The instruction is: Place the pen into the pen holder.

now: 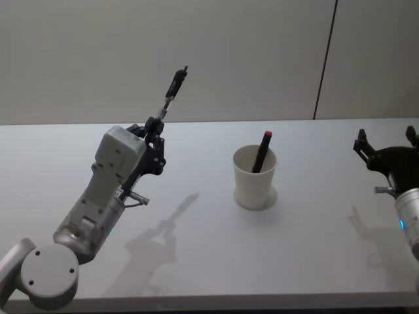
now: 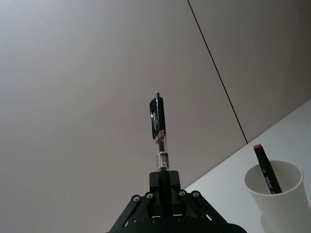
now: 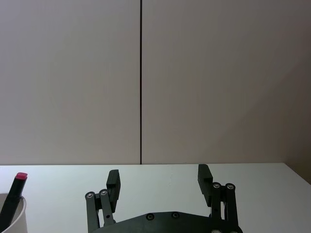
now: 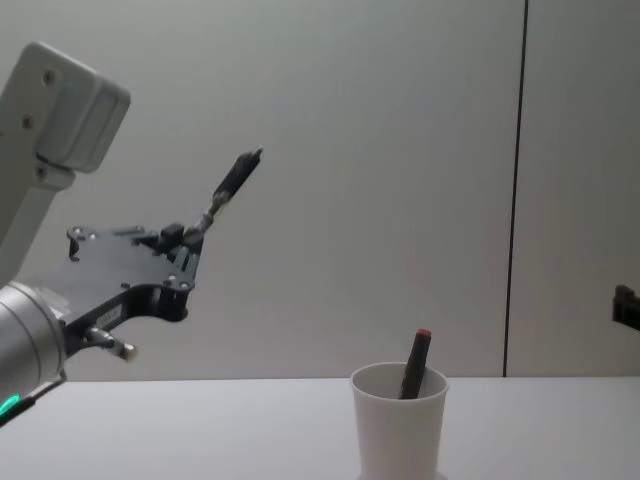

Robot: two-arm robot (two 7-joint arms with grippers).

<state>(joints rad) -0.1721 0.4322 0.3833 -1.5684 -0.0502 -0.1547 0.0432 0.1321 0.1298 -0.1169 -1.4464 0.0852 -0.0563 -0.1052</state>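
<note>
While the left gripper (image 1: 156, 127) is clamping the pen (image 1: 174, 88) aloft, left of the cup (image 1: 252, 186), the head view is showing a red-capped marker (image 1: 264, 147) leaning inside it. The right wrist view is showing the right gripper (image 3: 159, 175) spread open; the chest view is cutting it off.

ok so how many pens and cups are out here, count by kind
pens: 2 (black pen held up in the left gripper, red-capped pen standing in the pen holder)
cups: 1 (the white pen holder)
total: 3
</note>
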